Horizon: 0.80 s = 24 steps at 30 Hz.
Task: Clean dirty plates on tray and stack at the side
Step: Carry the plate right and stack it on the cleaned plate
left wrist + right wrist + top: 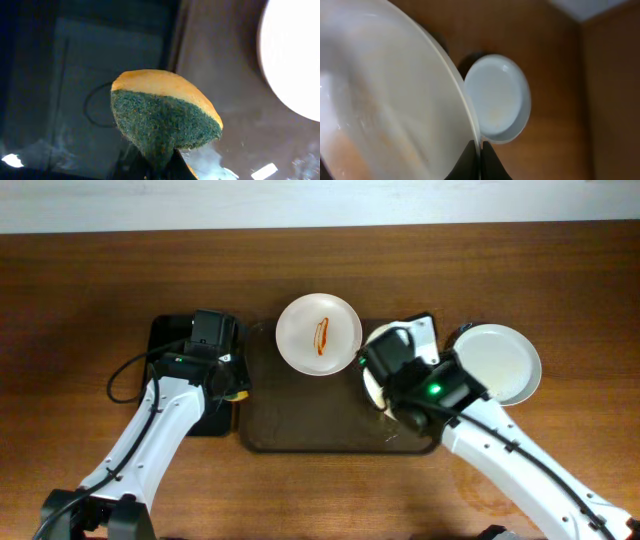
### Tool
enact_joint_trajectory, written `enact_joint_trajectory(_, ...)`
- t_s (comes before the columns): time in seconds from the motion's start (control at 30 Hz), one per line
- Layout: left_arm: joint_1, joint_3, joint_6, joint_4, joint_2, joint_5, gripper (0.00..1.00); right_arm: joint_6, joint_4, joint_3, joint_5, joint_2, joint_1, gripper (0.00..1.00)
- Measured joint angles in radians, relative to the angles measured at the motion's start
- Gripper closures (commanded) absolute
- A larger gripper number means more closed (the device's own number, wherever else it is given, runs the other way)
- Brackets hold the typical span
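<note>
**A:** Starting with the left gripper (160, 162). Clamped tight on a sponge (165, 117), yellow on top, green scrubby face toward the wrist camera, squashed in at the bottom between the jaws. Hanging over the seam between the black tray (75, 75) and the left end of the big brown tray (310, 430). Not touching any plate, going by the overhead.

**B:** Same read here. Moving on to the right gripper (481, 152): closed almost all the way, pinching the rim of a white plate (385, 100), with the thin edge right between the jaws. Tilted up on its side rather than lying flat, over the right end of the brown tray. Way too blurry up close to call it clean or dirty. Maybe a faint orange tinge, can't say for sure.

**A:** Counting three plates total then. Got a dirty plate (318, 334) lying flat at the far side of the brown tray, left of the held one, with an orange-red streak down the middle. Lapping over the far rim a little, by the look of the overhead.

**B:** Yep. Plus a clean plate (498, 363) off the tray entirely, flat on the wooden table (100, 280), just right of the tray's far right corner. No streak on it at all. Sitting close beside the held plate's rim in the right wrist view, but can't tell whether touching or just lined up.

**A:** Agreed, can't settle that from these angles either.
</note>
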<state>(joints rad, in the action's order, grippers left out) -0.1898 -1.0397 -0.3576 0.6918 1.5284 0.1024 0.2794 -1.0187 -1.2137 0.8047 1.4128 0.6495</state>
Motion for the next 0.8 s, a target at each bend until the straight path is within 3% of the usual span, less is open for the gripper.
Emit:
enact_joint_trajectory(0.1,0.035,0.0,0.0,0.0,0.0,0.048,1.0,0.0,0.031,0.0,0.114,0.0,0.077,0.96)
enact_joint_trajectory(0.23,0.058,0.0,0.0,0.0,0.0,0.063,1.0,0.101,0.032,0.0,0.116,0.0,0.034,0.96)
enact_joint_trajectory(0.37,0.058,0.0,0.047,-0.019,0.0,0.064,1.0,0.166,0.051,0.0,-0.093,0.0,-0.238,0.96)
enact_joint_trajectory(0.57,0.058,0.0,0.108,-0.029,0.0,0.067,1.0,0.15,0.106,-0.001,-0.587,0.021,-0.859,0.96)
enact_joint_trajectory(0.73,0.058,0.0,0.108,-0.029,0.0,0.067,1.0,0.102,0.195,-0.002,-0.803,0.183,-1.08,0.96)
enact_joint_trajectory(0.77,0.058,0.0,0.108,-0.029,0.0,0.067,1.0,0.098,0.216,-0.002,-0.817,0.208,-1.088,0.87)
enact_joint_trajectory(0.8,0.058,0.0,0.108,-0.029,0.0,0.067,1.0,0.085,0.23,-0.002,-0.835,0.216,-1.088,0.61)
